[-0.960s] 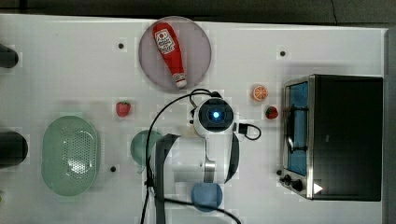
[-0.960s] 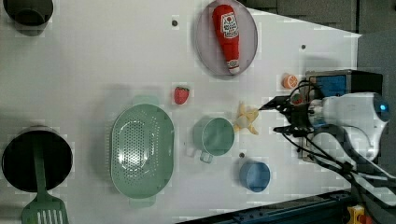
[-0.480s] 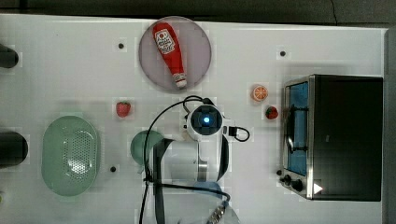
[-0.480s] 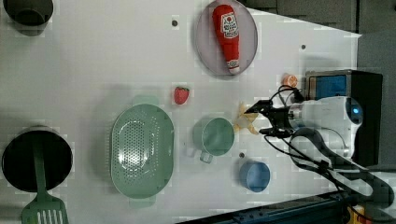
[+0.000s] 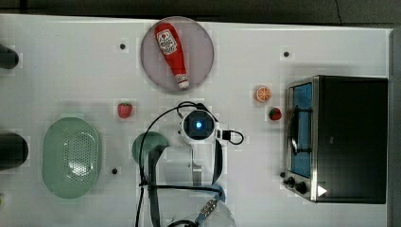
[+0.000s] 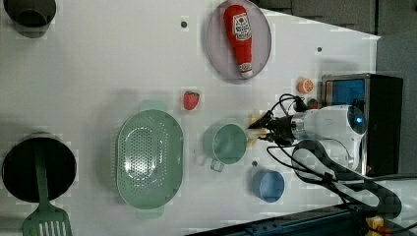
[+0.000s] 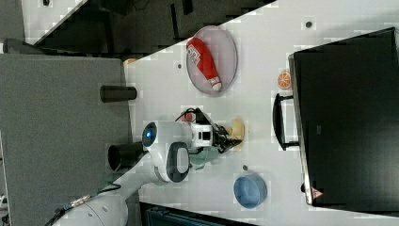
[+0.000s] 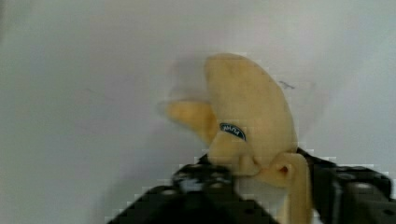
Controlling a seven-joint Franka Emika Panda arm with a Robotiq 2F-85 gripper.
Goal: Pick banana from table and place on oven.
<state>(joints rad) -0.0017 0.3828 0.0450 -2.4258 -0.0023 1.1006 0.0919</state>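
The pale yellow banana (image 8: 247, 116) lies on the white table (image 5: 71, 71), with its splayed peel end between my black fingers (image 8: 201, 176). My gripper (image 8: 266, 179) is shut on that end. The left view has the banana (image 6: 253, 120) just right of the green mug (image 6: 225, 143), at my gripper's (image 6: 261, 126) tips. In the right view the banana (image 7: 238, 128) sits under the gripper (image 7: 227, 139). From the top view my wrist (image 5: 198, 125) covers it. The oven (image 5: 350, 137) stands at the top view's right, its black top bare.
A ketchup bottle (image 5: 171, 52) lies on a grey plate (image 5: 201, 52). An orange slice (image 5: 263, 93) and strawberry (image 5: 274, 113) sit by the oven door; another strawberry (image 5: 125, 109) is farther left. A green colander (image 5: 71, 156), a blue bowl (image 6: 268, 186) and a black pot (image 6: 39, 167) stand nearby.
The arm moved toward the top view's left and came down over the banana. The jaws, wide open before, have closed in on the banana's end.
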